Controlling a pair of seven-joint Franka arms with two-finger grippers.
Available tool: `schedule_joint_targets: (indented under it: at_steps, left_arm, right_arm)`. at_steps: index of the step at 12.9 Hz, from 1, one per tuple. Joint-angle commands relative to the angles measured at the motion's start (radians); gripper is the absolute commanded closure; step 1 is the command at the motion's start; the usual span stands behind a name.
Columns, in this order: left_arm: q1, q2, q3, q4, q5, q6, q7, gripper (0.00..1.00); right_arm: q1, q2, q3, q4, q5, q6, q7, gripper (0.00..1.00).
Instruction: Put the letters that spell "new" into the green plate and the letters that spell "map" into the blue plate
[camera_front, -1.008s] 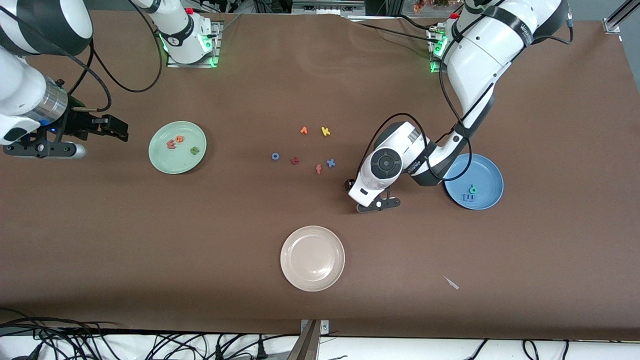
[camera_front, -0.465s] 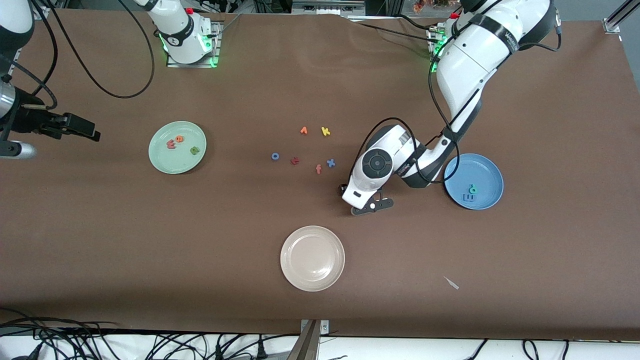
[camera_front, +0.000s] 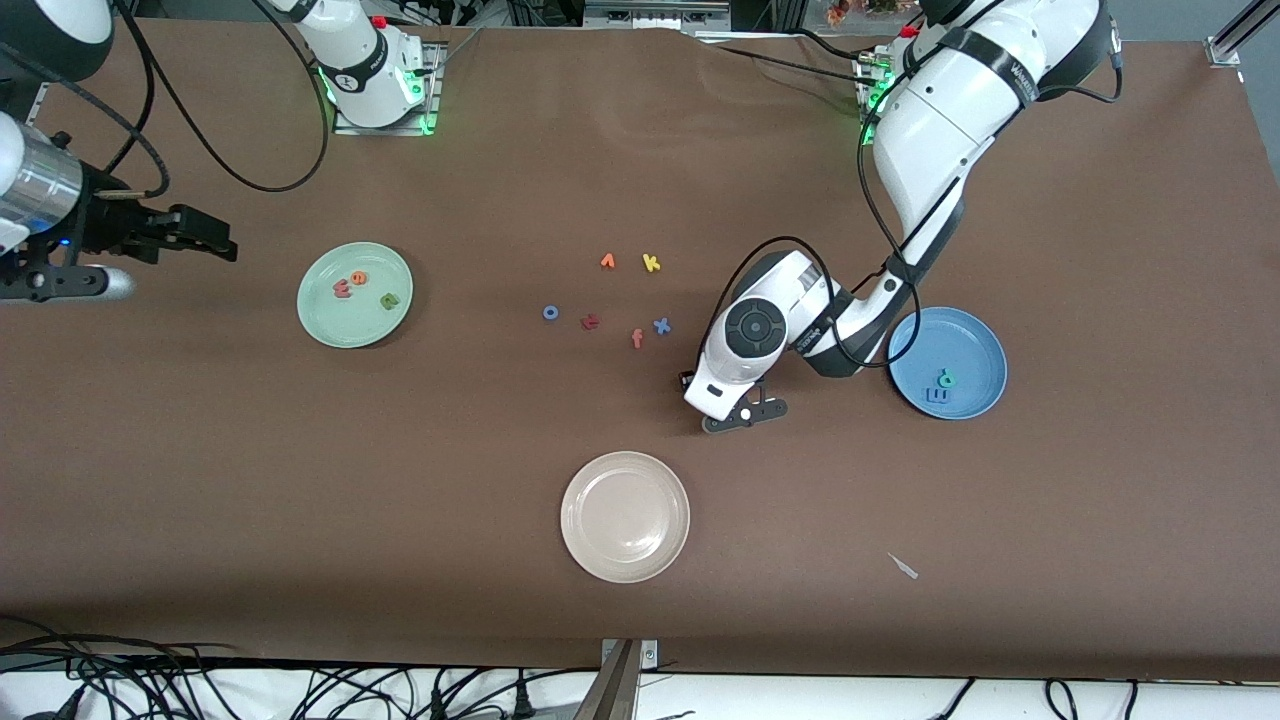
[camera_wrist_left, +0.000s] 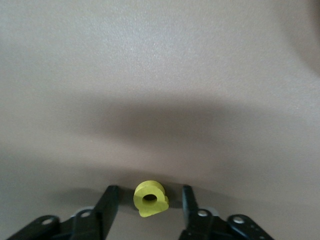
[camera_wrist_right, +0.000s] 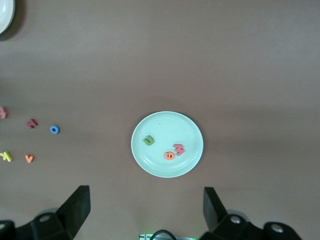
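Observation:
A yellow "a" (camera_wrist_left: 150, 198) lies on the brown table between the fingers of my left gripper (camera_wrist_left: 149, 190), which is open with a gap on each side of the letter. In the front view the left hand (camera_front: 742, 375) hides this letter. The blue plate (camera_front: 975, 345) holds the blue "m" (camera_front: 937, 396) and the teal "p" (camera_front: 945, 379). The green plate (camera_front: 330, 318) holds the "w" (camera_front: 342, 289), "e" (camera_front: 359, 277) and "n" (camera_front: 390, 299). My right gripper (camera_front: 212, 246) waits open in the air at the right arm's end of the table, beside the green plate (camera_wrist_right: 165, 125).
Loose letters lie mid-table: orange "v" (camera_front: 607, 261), yellow "k" (camera_front: 651, 263), blue "o" (camera_front: 551, 313), dark red "t" (camera_front: 590, 321), orange "f" (camera_front: 637, 338), blue "x" (camera_front: 661, 325). A cream-white plate (camera_front: 625, 516) sits nearer the front camera. A small pale scrap (camera_front: 903, 566) lies near the front edge.
My left hand slid a little toward the right arm's end of the table, then held still. The right gripper swung outward, then came partway back.

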Motion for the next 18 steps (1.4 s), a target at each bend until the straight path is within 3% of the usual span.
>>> schedule_joint_targets:
  at_steps: [1, 6, 7, 10, 18]
  left_arm:
    - [-0.013, 0.011, 0.011, 0.018, -0.002, -0.006, -0.009, 0.50]
    - [-0.013, 0.011, 0.011, 0.017, -0.001, -0.006, -0.009, 0.63]
    - [-0.013, 0.011, 0.013, 0.017, 0.001, -0.006, -0.011, 0.65]
    - [-0.012, 0.011, 0.011, 0.015, 0.001, -0.006, -0.009, 0.69]
    - [0.011, -0.011, 0.011, 0.018, 0.001, -0.033, 0.044, 0.83]
  right_arm:
    - [-0.015, -0.012, 0.023, -0.009, -0.016, -0.009, -0.013, 0.00]
    - [-0.014, -0.018, 0.030, -0.041, -0.014, -0.016, -0.010, 0.00]
    - [-0.014, -0.047, 0.070, -0.091, -0.018, 0.023, 0.004, 0.00]
    - [-0.015, -0.035, 0.075, -0.102, -0.024, 0.112, 0.004, 0.00]
    - [-0.030, 0.066, 0.069, -0.030, -0.106, 0.301, -0.008, 0.00]
